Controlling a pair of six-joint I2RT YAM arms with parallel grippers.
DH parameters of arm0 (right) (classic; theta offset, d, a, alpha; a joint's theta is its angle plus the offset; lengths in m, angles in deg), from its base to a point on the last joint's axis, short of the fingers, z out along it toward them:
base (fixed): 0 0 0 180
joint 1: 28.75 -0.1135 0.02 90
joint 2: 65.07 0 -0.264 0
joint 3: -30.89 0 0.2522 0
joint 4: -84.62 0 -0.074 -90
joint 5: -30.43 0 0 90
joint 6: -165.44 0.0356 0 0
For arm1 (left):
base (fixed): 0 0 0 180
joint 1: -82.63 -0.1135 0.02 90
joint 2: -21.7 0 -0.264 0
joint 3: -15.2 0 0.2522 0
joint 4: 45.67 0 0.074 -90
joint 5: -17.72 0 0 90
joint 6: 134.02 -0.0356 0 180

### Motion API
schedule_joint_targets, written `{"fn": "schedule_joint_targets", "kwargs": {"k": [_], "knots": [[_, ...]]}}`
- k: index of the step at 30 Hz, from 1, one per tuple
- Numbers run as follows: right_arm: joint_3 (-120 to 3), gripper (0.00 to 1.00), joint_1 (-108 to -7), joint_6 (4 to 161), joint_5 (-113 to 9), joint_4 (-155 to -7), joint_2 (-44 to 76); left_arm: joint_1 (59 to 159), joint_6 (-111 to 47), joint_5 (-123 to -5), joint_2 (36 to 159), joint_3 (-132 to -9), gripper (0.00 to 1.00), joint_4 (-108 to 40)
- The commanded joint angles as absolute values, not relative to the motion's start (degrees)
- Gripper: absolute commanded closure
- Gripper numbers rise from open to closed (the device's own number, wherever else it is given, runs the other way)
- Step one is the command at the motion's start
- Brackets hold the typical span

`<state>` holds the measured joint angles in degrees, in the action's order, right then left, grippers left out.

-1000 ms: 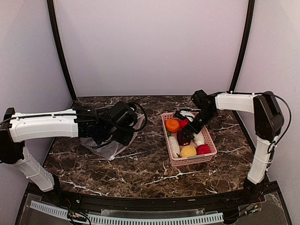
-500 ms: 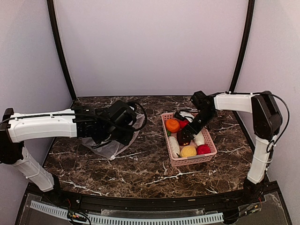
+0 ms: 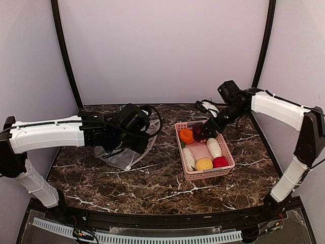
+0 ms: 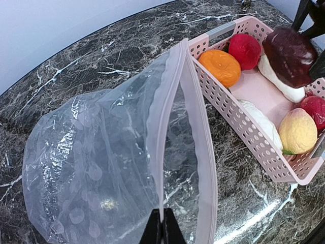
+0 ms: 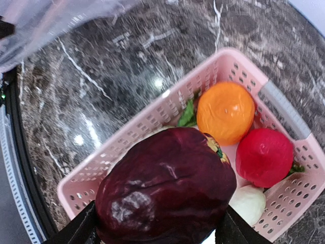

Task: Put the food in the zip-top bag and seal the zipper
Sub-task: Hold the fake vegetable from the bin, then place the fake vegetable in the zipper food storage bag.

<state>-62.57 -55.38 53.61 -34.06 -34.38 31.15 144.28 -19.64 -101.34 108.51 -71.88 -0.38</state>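
Our right fingers (image 5: pixel 76 231) were clamped on either side of the dark maroon fruit (image 5: pixel 165 185), holding it in the air above the far end of the pink basket (image 3: pixel 208 175), which sat right of the middle of the bench (image 3: pixel 152 188). The orange ball (image 4: pixel 220 67), a red ball (image 4: pixel 245 50), the yellow fruit (image 4: pixel 297 130) and white radishes (image 4: pixel 261 122) lay in the basket. Our left fingers (image 4: pixel 162 230) were pinched tight on the zipper (image 4: pixel 171 101) of the zip-top bag (image 4: pixel 86 162). The bag lay just left of the basket, with its mouth gaping.
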Motion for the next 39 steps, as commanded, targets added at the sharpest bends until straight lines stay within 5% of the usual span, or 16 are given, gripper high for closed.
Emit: {"fn": "schedule_joint_targets", "kwargs": {"k": [1,11,20,39], "knots": [[-63.8,0.44,-56.0,56.9,-23.0,-36.5,25.3,143.7,-20.4,-102.0,110.1,-75.3,0.99,-0.5],[-75.3,0.40,-58.6,62.5,0.1,-35.4,30.2,142.9,-19.3,-99.4,112.1,-76.7,0.99,-9.7],[-81.4,0.40,-62.7,68.9,7.2,-36.5,38.5,142.8,-19.3,-96.7,114.7,-81.1,0.99,-11.0],[-79.4,0.39,-65.7,76.2,-8.0,-39.9,42.4,142.9,-13.5,-97.1,109.2,-75.7,0.99,-18.2]]}}
